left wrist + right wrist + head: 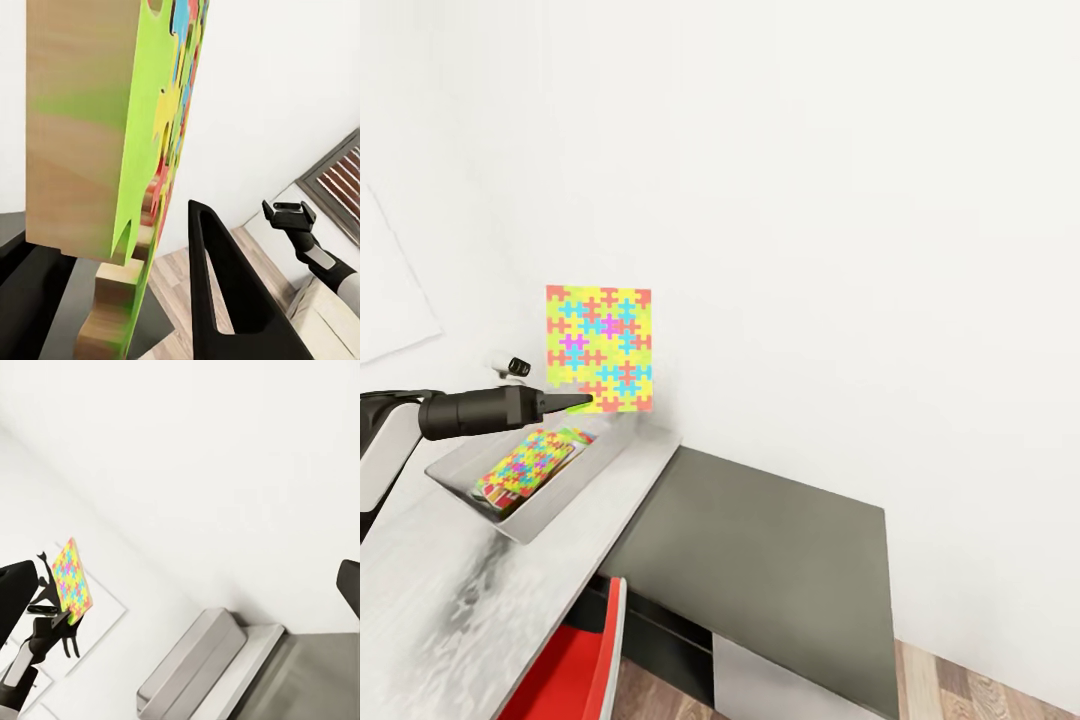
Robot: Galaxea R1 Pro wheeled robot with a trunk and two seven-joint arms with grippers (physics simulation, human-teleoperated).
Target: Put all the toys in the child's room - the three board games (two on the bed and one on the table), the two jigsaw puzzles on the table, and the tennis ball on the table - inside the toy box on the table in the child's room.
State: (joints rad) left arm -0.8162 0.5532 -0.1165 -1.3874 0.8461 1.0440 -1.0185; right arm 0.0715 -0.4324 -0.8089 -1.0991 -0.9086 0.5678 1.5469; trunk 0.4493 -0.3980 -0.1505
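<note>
The left gripper [588, 403] is clamped on the lower edge of a flat square jigsaw puzzle [599, 349] with yellow, orange, cyan and magenta interlocking pieces and a plain wooden back [79, 127]. The puzzle stands upright in the air above the far end of the shallow grey rectangular toy box [550, 508] on the white table [440, 600]. A second multicoloured puzzle [528, 465] lies flat inside the box. The right gripper is open.

red chair [575, 670] cut off at bottom edge, toy box [525, 520] contents partly hidden
</note>
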